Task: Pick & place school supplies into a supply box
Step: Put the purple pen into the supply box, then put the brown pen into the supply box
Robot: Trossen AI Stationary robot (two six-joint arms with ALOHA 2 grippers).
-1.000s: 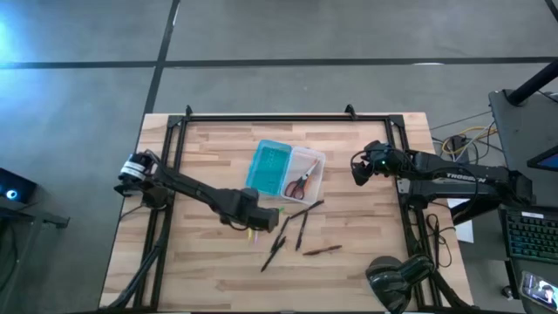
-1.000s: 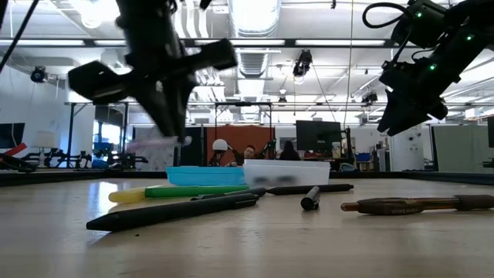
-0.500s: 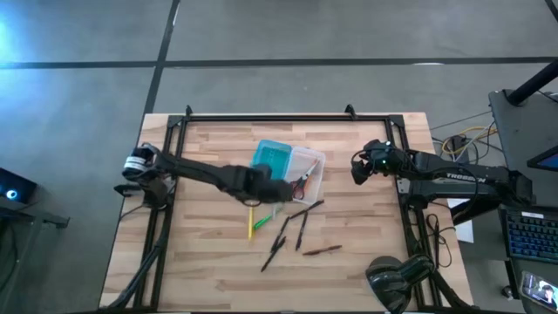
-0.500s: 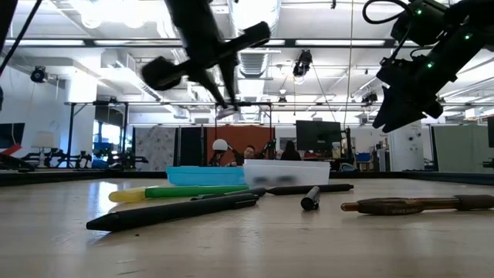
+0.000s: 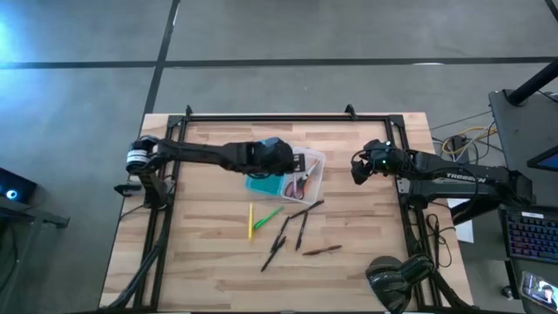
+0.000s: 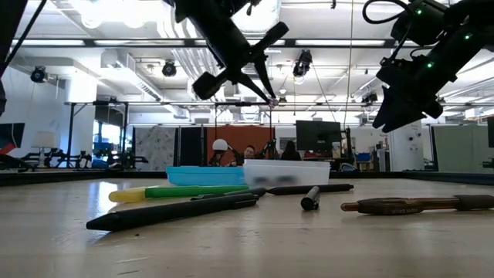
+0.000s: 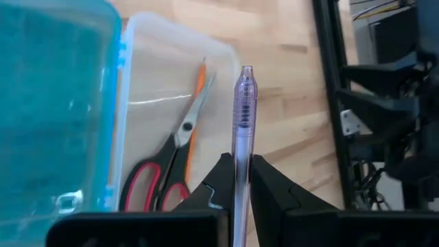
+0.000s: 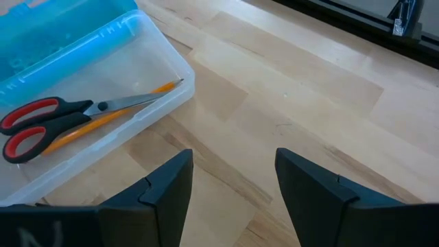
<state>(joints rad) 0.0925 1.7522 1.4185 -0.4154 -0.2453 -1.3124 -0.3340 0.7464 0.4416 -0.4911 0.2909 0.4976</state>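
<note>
The wooden table (image 5: 209,253) fills the middle of the high view, and the left arm has swung across it fast: a second ago it was low over the loose pens, now its wrist sits above the supply box (image 5: 307,179). That box lies open directly under the left gripper (image 7: 236,180), teal half (image 7: 48,110) to one side of the fingers, clear half (image 7: 164,89) straight ahead of them. The right arm waits well off to the far side of the box, the right gripper (image 8: 233,180) about half open and empty, looking down on the clear tray.

Inside the clear half: red-handled scissors (image 7: 168,180) and an orange pencil (image 7: 195,113) lying together, just beyond the left fingertips.

And the payload: a translucent purple pen (image 7: 241,130) pinched between the left fingers, tip pointing forward over the tray. The jaws are narrow, closed on its barrel. In the low view the pen (image 6: 266,96) hangs high above the box, so it is carried, not yet placed.

Left behind on the boards, well clear of the left gripper, are a yellow pen (image 5: 250,221), a green pen (image 5: 268,215), several dark pens (image 5: 301,228) and a brown pen (image 5: 323,250).

My read: the carry is nearly done. A short descent and a release should put a third item in the box, with about six more to fetch.
</note>
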